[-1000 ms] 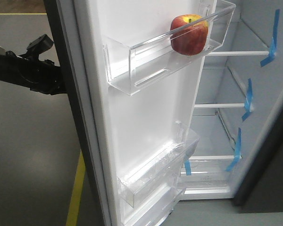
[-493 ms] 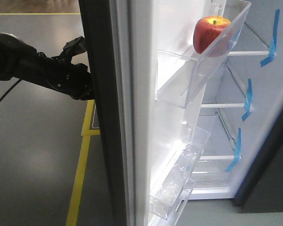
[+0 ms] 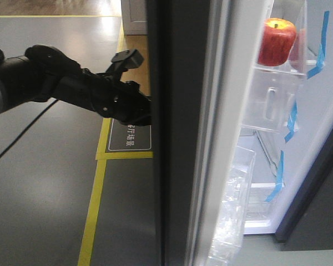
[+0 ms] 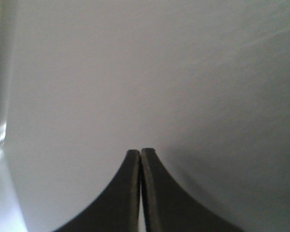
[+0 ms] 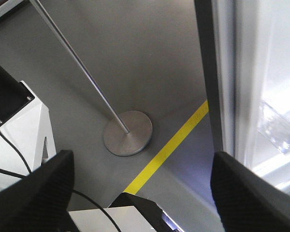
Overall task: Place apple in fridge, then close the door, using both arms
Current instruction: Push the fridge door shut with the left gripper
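My left hand is clenched, fingers pressed together on nothing, tips up against the plain dark grey outer face of the tall fridge door. My right hand hangs released, fingers wide apart above the grey floor, holding nothing. The door looks stiff and smooth, so I judge it wants a flat push well out from the hinge, not a grip. Beyond, the small red apple sits loose in a clear plastic door bin; a slam could jolt it. Farthest is the fridge's white interior.
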Controlling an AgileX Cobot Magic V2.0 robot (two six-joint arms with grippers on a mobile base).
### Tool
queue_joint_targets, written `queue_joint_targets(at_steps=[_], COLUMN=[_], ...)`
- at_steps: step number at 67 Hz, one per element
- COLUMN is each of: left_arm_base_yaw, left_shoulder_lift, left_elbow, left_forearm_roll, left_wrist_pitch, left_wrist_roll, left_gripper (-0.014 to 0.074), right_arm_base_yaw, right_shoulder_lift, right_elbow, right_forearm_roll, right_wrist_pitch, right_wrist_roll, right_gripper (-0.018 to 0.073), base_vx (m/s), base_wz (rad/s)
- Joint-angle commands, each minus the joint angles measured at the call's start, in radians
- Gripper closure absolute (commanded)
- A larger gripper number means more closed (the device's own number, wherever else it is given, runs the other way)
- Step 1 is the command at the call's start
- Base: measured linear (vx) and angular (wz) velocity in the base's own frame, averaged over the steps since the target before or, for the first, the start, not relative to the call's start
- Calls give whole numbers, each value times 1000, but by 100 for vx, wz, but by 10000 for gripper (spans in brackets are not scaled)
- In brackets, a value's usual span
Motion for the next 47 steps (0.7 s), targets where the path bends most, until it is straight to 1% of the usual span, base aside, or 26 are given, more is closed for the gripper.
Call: queue_joint_targets(at_steps=[1, 9, 17, 24, 33, 37, 42, 46, 47], left_arm_base_yaw=[-55, -106, -150, -168, -168, -168, -168, -171, -172], left_shoulder_lift=[-61, -61, -61, -61, -62, -69, -88, -117, -121], left_elbow=[-31, -31, -31, -31, -31, -31, -31, -31, -31], left_forearm_roll=[-133, -174, -173, -161, -147, -115, -18, 108, 123], left_wrist_pitch=[-17, -25, -40, -45, -34, -34, -40, -47, -49], left_wrist_roll=[38, 77, 89, 89, 88, 78, 19, -62, -72], left_gripper=[603, 603, 603, 603, 603, 603, 603, 603, 603], right_arm_base_yaw=[-5, -5, -5, -5, -5, -5, -5, -5, -5], right_shoulder_lift=[10, 10, 10, 10, 10, 10, 10, 10, 10], right_elbow=[-23, -23, -23, -23, -23, -23, -23, -23, -23], right_forearm_roll=[37, 37, 37, 37, 37, 37, 37, 37, 37], right_wrist_pitch=[-39, -40, -40, -40, -40, -40, -40, -40, -40], right_wrist_roll=[-5, -5, -5, -5, -5, -5, -5, -5, -5], right_gripper=[3, 3, 3, 3, 3, 3, 3, 3, 3], base_vx=[0, 0, 0, 0, 0, 0, 0, 0, 0], base_wz=[0, 0, 0, 0, 0, 0, 0, 0, 0])
